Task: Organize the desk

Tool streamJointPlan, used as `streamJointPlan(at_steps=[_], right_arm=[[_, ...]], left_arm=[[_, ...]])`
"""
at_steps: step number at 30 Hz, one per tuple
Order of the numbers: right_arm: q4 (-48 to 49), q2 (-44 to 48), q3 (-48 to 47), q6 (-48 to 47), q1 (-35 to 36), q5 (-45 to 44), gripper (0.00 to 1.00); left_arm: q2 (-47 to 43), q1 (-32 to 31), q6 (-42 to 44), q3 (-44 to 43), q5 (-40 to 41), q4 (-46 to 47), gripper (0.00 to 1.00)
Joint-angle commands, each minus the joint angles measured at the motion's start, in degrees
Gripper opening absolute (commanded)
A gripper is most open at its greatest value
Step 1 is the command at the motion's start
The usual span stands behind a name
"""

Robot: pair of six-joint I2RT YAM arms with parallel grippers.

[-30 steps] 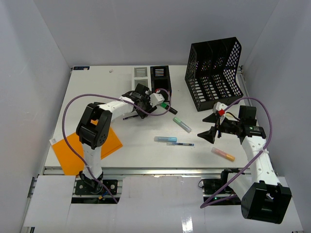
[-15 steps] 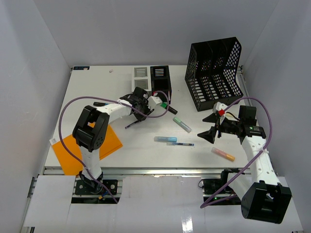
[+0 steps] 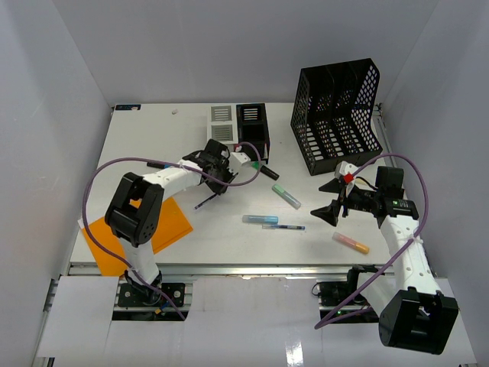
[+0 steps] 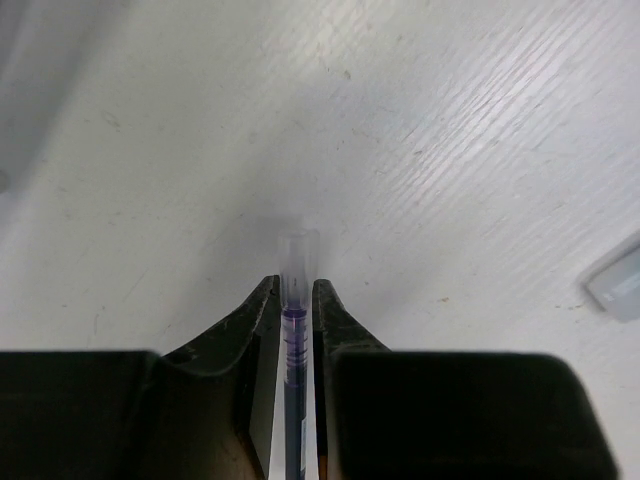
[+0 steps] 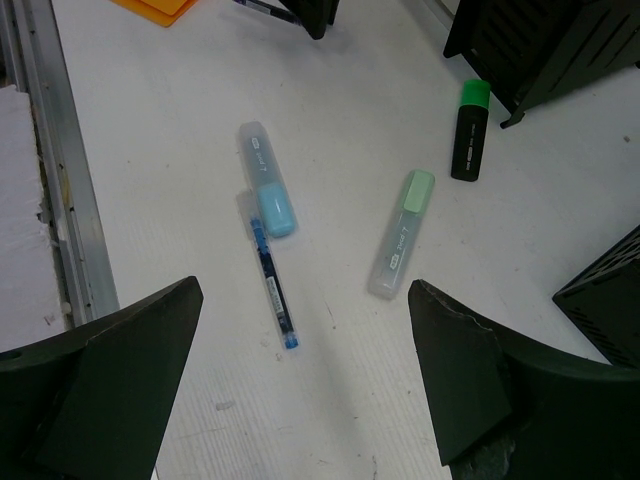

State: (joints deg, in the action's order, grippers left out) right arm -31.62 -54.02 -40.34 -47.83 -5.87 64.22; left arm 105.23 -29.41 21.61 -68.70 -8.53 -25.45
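- The left end effector (image 4: 296, 290), left of the black mesh file holder (image 3: 336, 115), is clamped on a purple pen (image 4: 297, 255).
- The right end effector (image 3: 330, 200), just in front of the file holder, has its jaws wide apart.
- The table (image 3: 153, 138) carries the file holder at its far right.

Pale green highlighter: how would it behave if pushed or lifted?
The pale green highlighter looks like hard plastic, so probably stiff and light. Its smooth casing may slip. Lying flat on the desk, it likely slides or rolls.

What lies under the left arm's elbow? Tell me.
An orange sheet lies flat on the desk under the left arm. Its middle is covered by the arm, so anything there cannot be seen.
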Motion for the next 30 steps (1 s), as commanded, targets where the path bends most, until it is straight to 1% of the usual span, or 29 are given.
streamJointPlan(at_steps=[1, 5, 7, 8, 10, 11, 13, 14, 16, 19, 21, 26, 30], right_arm=[[-0.38, 0.7, 0.52, -0.9, 0.24, 0.09, 0.9], [-0.29, 0.58, 0.52, -0.86, 0.24, -0.06, 0.9], [-0.29, 0.58, 0.52, -0.86, 0.24, -0.15, 0.9], [-0.29, 0.58, 0.52, -0.86, 0.24, -0.15, 0.9], [-0.34, 0.58, 0.55, -0.86, 0.24, -0.06, 0.9], [-0.29, 0.57, 0.61, -0.86, 0.24, -0.08, 0.9], [-0.29, 0.49, 0.61, -0.86, 0.24, -0.15, 0.9], [-0.29, 0.49, 0.61, -0.86, 0.24, -0.15, 0.9], [-0.29, 0.41, 0.61, -0.86, 0.24, -0.24, 0.9], [-0.29, 0.31, 0.61, -0.86, 0.24, -0.33, 0.9], [-0.29, 0.11, 0.7, -0.9, 0.24, -0.41, 0.9], [-0.29, -0.21, 0.61, -0.93, 0.24, -0.48, 0.9], [-0.29, -0.37, 0.61, -0.95, 0.24, -0.41, 0.9]], left_arm=[[-10.07, 0.11, -6.59, -0.02, -3.23, 3.68, 0.0], [-15.12, 1.01, -11.42, 2.07, -7.37, 9.41, 0.0], [-17.81, 2.19, -14.46, 3.87, -10.16, 13.75, 0.0], [-19.93, 2.76, -17.07, 4.61, -12.77, 15.73, 0.0], [-21.9, 4.61, -20.45, 6.22, -14.87, 21.69, 0.0], [-22.18, 6.01, -21.88, 6.77, -17.24, 25.71, 0.0], [-23.55, 10.13, -29.38, 7.89, -23.86, 37.52, 0.0], [-23.3, 11.16, -31.41, 8.02, -25.06, 40.97, 0.0], [-21.07, 13.83, -36.23, 7.25, -27.37, 50.0, 0.0], [-16.88, 15.57, -39.58, 4.22, -29.11, 56.37, 0.0], [-11.81, 16.73, -42.69, 0.47, -29.53, 62.4, 0.0], [-3.59, 17.39, -44.45, -6.98, -27.18, 70.24, 0.0], [1.98, 17.72, -44.69, -10.78, -24.86, 73.24, 0.0]])
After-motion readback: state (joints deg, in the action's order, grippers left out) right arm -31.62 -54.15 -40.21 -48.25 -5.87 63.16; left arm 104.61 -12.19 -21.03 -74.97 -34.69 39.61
